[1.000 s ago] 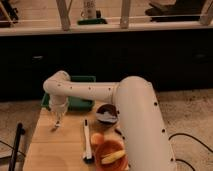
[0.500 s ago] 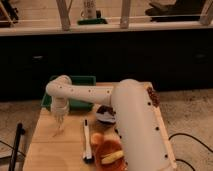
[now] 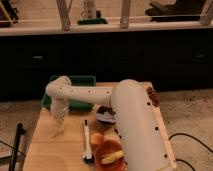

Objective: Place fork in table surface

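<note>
My gripper [image 3: 58, 121] hangs from the white arm [image 3: 80, 93] and points down over the left part of the light tan wooden table surface [image 3: 50, 152], just in front of the green tray [image 3: 86, 80]. A slim pale shape [image 3: 56, 132] reaches from the gripper down toward the tabletop. It looks like the fork, but I cannot make out its outline. The gripper stands close above the wood.
A long white-handled, black-tipped utensil [image 3: 86, 141] lies on the table to the right of the gripper. A dark bowl [image 3: 105, 116] and an orange-red item [image 3: 107, 153] sit beside the arm's thick link [image 3: 140, 130]. A dark counter stands behind the table.
The arm's thick link has stayed in about the same place. The gripper has stayed over the table's left side and has sunk slightly.
</note>
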